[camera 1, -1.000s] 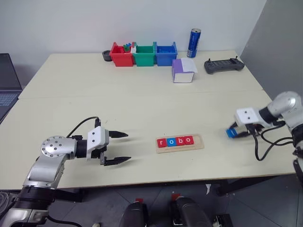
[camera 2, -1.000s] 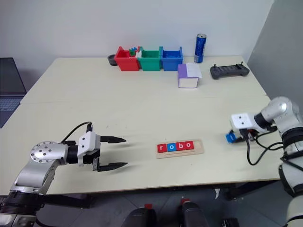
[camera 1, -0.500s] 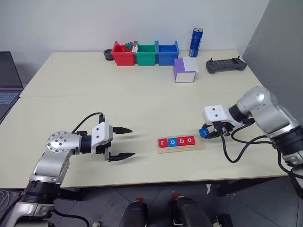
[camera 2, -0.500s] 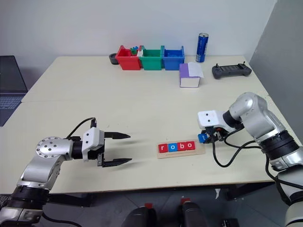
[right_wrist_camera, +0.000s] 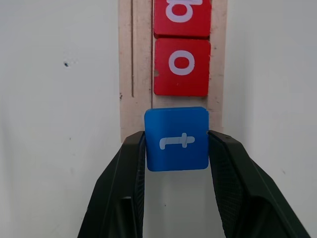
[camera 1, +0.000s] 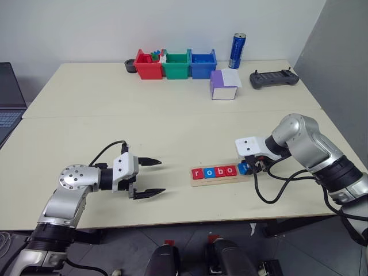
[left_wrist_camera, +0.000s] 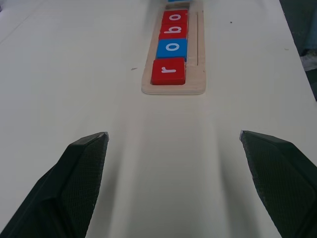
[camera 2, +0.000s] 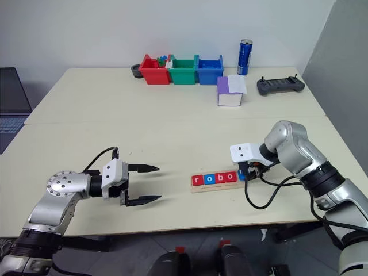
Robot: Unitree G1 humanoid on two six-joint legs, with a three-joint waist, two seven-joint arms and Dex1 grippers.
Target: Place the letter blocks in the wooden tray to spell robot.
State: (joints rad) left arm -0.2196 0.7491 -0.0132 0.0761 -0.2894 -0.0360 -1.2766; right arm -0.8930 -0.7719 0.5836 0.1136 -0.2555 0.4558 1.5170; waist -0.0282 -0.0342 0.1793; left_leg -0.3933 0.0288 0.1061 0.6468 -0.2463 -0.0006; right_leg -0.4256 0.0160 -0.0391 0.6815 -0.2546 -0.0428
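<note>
Right hand (right_wrist_camera: 177,148) with t block (right_wrist_camera: 177,139), now at tray end (right_wrist_camera: 136,64).

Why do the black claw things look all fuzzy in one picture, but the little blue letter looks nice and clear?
In the left wrist view the open left gripper sits very near the lens, so its jaws blur while the wooden tray ahead stays sharper. In the right wrist view the blue t block, pinched between the right gripper jaws, is in focus and evenly lit.
</note>
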